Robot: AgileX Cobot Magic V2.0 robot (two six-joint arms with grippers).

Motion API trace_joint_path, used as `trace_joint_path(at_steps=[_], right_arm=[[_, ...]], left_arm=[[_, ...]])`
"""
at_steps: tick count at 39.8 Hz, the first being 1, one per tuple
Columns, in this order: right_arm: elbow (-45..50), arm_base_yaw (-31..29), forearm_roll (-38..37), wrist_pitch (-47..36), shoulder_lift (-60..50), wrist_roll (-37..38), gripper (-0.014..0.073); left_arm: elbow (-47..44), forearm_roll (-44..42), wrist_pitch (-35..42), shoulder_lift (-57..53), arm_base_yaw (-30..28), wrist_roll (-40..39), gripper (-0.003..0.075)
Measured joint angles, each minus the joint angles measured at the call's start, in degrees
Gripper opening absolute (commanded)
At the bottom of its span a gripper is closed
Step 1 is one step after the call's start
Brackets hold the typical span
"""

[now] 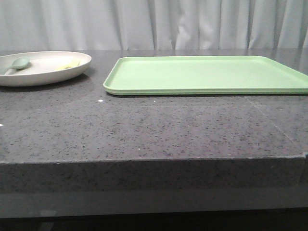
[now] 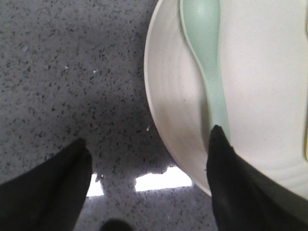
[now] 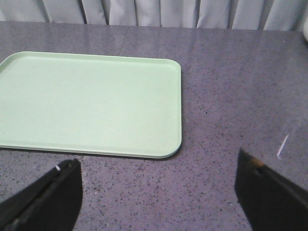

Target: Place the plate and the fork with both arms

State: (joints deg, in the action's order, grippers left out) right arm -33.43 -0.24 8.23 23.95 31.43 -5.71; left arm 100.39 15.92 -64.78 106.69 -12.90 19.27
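The cream plate (image 1: 45, 76) rests on the table at the far left. In it lie the pale-yellow fork (image 1: 69, 65) and a grey-green spoon (image 1: 17, 64). In the left wrist view my left gripper (image 2: 148, 137) is open and straddles the rim of the plate (image 2: 173, 96). One finger is over the dish by the handle of the spoon (image 2: 204, 43), the other over the table. Only a yellow sliver of the fork (image 2: 305, 139) shows there. My right gripper (image 3: 157, 161) is open and empty above bare table beside a corner of the tray. Neither gripper appears in the front view.
A rectangular light-green tray (image 1: 207, 74) lies flat to the right of the plate, with nothing on it; the same tray (image 3: 91, 101) fills much of the right wrist view. The table is dark speckled stone with its front edge (image 1: 154, 161) near the camera. Grey curtains hang behind.
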Motion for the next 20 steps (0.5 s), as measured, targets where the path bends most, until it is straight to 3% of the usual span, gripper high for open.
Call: trace_joint_path(at_steps=[20], right_arm=[[0.0,0.0,0.0,0.0,0.0,0.0,0.0662]], left_arm=[[15.61,4.79,-3.75,17.14,0.0,0.33,0.0413]])
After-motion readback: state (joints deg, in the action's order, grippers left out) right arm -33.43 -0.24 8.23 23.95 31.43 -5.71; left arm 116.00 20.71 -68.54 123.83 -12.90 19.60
